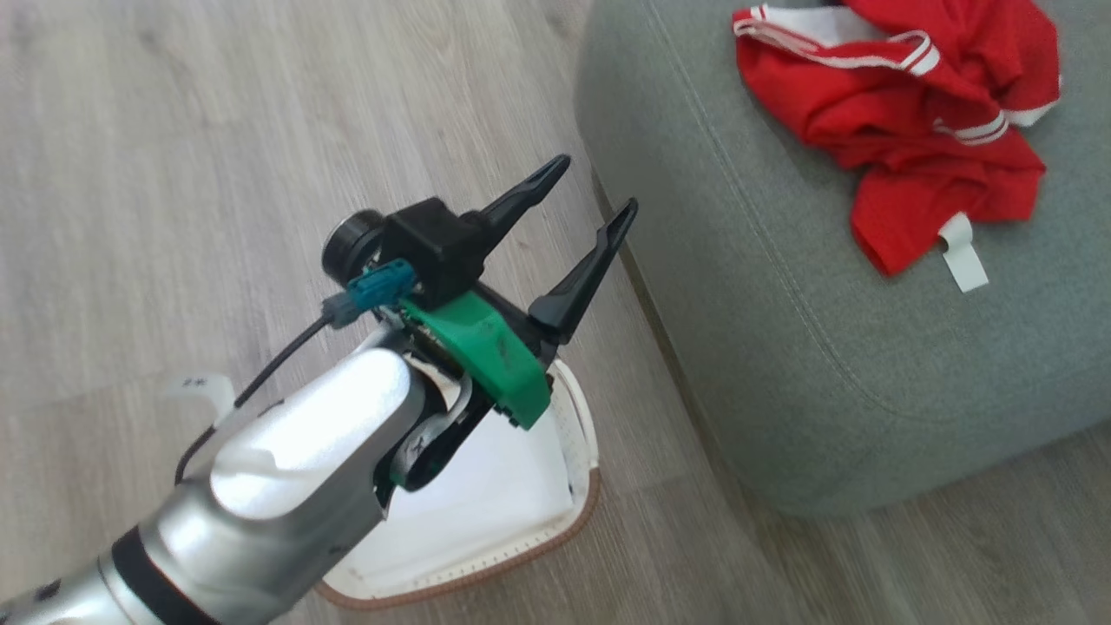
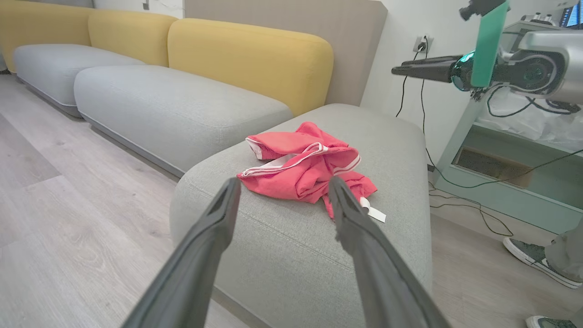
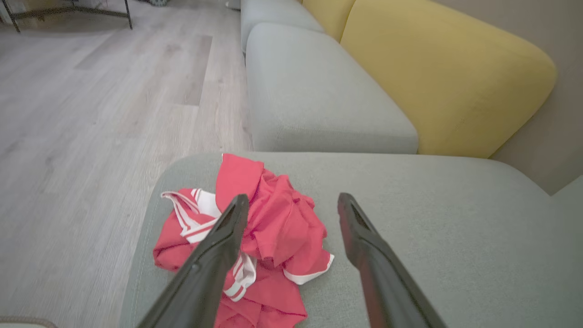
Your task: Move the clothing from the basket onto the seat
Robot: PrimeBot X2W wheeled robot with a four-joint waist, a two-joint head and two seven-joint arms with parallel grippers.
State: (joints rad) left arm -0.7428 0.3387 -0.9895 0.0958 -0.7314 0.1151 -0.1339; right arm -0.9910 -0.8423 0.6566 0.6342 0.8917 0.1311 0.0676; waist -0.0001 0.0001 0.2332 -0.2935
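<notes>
The red clothing (image 1: 903,113) lies in a crumpled heap on top of the grey-green seat (image 1: 781,286), near its far side in the head view, with its white stripe trim showing and a small white tag (image 1: 963,256) sticking out at the lower edge. The basket (image 1: 590,495) stands on the wooden floor (image 1: 174,174) just beside the seat, holding a flat white liner (image 1: 495,503), and the robot's pale forearm partly covers it.

The left pincer (image 1: 594,184) hangs above the basket with its two dark fingers spread wide and nothing between them, pointing toward the seat. In the left wrist view the clothing (image 2: 296,168) sits on the seat (image 2: 282,241) beyond the fingertips, apart from them.

The right pincer (image 3: 292,197) is also wide and holds nothing; it hovers over the seat (image 3: 432,205), the clothing (image 3: 273,228) below and partly behind its left finger.

A sofa with yellow backrests (image 2: 250,59) stands behind the seat, and a person's shoe (image 2: 533,259) rests on the floor at the right.
</notes>
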